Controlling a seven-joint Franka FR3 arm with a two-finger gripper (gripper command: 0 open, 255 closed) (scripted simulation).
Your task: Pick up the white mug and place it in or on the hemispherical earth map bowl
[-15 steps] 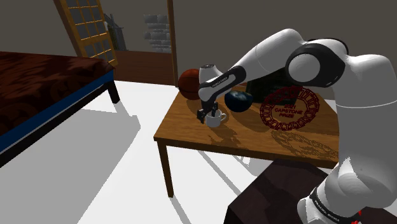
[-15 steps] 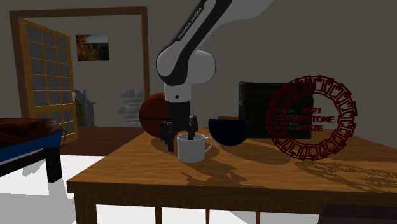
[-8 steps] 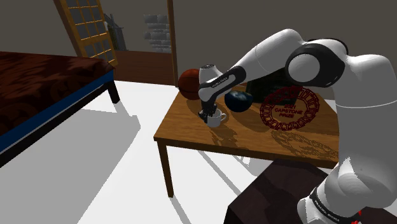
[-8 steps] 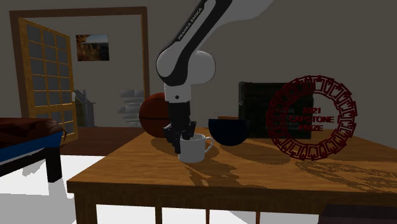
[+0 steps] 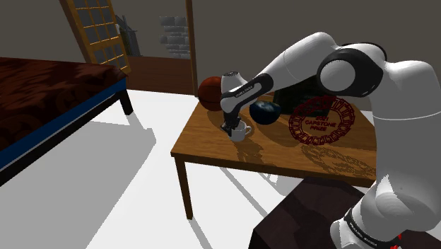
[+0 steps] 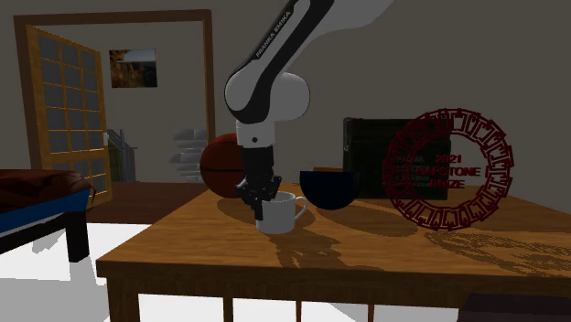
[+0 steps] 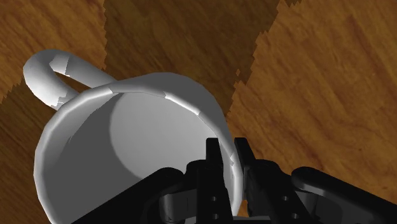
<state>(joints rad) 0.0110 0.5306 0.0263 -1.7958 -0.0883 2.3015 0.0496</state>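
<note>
The white mug (image 7: pixel 114 140), its rim clenched between the fingers (image 7: pixel 213 167), should be lifted straight and carried level to the bowl (image 6: pixel 328 189).

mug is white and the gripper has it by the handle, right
Not by the handle. In the wrist view the gripper is shut on the rim of the white mug, one finger inside and one outside, on the side away from the handle.
</note>
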